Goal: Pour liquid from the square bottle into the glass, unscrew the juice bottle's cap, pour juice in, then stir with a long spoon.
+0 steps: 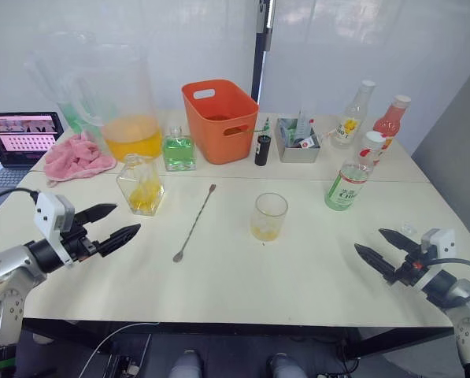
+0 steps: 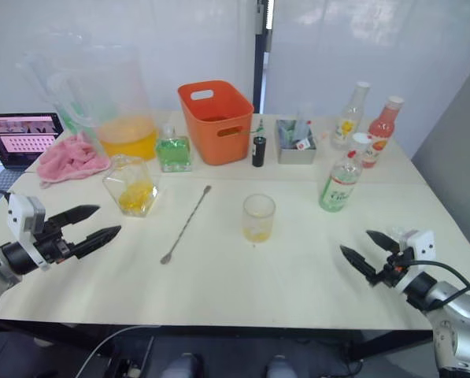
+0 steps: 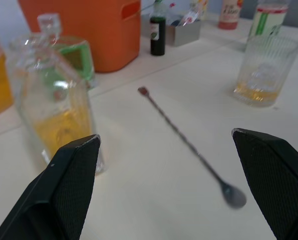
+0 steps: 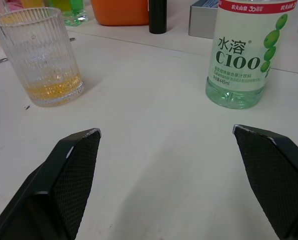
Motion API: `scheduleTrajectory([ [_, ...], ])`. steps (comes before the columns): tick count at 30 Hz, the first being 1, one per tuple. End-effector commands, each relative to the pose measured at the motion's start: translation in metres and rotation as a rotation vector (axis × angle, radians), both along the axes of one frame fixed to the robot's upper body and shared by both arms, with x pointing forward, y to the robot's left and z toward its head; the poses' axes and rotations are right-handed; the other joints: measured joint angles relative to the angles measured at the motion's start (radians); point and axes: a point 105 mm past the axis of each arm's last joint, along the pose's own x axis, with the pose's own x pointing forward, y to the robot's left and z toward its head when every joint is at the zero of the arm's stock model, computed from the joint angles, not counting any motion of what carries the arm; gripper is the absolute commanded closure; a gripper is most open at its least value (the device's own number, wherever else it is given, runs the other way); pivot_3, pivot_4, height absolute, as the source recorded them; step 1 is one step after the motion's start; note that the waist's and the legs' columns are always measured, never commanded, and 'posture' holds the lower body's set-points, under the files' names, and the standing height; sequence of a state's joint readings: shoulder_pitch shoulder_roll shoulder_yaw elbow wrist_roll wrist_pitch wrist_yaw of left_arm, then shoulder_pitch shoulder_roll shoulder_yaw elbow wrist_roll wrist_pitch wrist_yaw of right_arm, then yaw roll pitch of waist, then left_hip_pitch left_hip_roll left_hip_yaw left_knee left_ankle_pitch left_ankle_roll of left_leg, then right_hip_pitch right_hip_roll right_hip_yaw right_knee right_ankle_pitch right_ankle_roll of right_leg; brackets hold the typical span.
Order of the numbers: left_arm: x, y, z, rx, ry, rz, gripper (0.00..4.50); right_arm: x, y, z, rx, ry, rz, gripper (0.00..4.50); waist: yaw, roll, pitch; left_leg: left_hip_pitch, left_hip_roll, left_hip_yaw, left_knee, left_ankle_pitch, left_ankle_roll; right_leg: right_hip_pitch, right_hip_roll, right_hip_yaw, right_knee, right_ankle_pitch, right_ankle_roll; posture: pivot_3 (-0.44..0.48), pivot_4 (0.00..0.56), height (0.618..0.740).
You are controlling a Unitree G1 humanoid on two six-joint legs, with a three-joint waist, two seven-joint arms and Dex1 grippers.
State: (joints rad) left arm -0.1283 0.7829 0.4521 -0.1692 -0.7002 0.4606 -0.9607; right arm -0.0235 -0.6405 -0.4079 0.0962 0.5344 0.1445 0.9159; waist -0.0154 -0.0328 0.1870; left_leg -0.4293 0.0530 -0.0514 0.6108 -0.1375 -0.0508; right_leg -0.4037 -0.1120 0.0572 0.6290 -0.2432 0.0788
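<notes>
Since the glass (image 1: 268,216) has yellow drink, you hold the right gripper (image 1: 381,252) wide toward the juice bottle (image 1: 349,176). Your left gripper (image 1: 109,224) moves, open wide too.

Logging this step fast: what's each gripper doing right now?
Left gripper: open, holding nothing, near the square bottle.
Right gripper: open, holding nothing, facing the juice bottle.
</notes>
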Motion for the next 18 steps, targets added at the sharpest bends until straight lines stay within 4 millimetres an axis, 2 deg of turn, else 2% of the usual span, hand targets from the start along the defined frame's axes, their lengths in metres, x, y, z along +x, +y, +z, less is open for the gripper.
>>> scheduleTrajectory([
  [1,-0.008,-0.024,0.031,-0.029,-0.066,-0.114,0.03,0.002,-0.001,0.016,0.024,-0.043,-0.014,0.0,0.0,0.0,0.0,0.0,0.0,0.0,0.0,0.0,0.0,0.0,0.0,0.0,0.0,0.0,0.0,0.0,0.15,0.74],
  [4,-0.011,-0.041,0.047,-0.052,-0.085,-0.185,0.03,0.008,-0.003,0.023,0.055,-0.051,-0.059,0.0,-0.004,0.0,0.0,0.001,0.0,0.0,0.0,0.0,0.0,0.0,0.001,0.0,0.0,0.0,0.0,0.0,0.15,0.74],
  [7,-0.015,-0.053,0.056,-0.062,-0.08,-0.235,0.03,0.014,-0.004,0.026,0.069,-0.032,-0.097,0.0,-0.007,0.0,0.0,0.001,0.0,0.0,0.0,0.0,0.0,0.0,0.001,0.002,0.0,0.0,0.0,0.0,0.15,0.74],
  [9,-0.02,-0.061,0.06,-0.07,-0.072,-0.272,0.03,0.018,-0.003,0.035,0.1,-0.048,-0.111,0.0,-0.007,0.0,0.0,0.002,0.0,0.0,0.0,0.0,0.0,0.0,0.001,0.002,0.0,0.0,0.0,0.0,0.15,0.74],
  [16,-0.028,-0.075,0.06,-0.049,-0.059,-0.311,0.03,0.056,-0.006,0.076,0.089,-0.135,-0.222,0.0,-0.021,0.0,0.0,0.003,0.0,0.002,0.0,0.0,0.0,0.0,0.002,0.005,0.0,0.001,0.001,0.0,0.15,0.74],
  [18,-0.029,-0.076,0.059,-0.048,-0.058,-0.311,0.03,0.061,-0.007,0.082,0.075,-0.14,-0.225,0.0,-0.021,0.0,0.0,0.003,0.0,0.001,-0.001,0.0,0.001,0.0,0.002,0.005,0.0,0.0,0.001,0.0,0.15,0.74],
])
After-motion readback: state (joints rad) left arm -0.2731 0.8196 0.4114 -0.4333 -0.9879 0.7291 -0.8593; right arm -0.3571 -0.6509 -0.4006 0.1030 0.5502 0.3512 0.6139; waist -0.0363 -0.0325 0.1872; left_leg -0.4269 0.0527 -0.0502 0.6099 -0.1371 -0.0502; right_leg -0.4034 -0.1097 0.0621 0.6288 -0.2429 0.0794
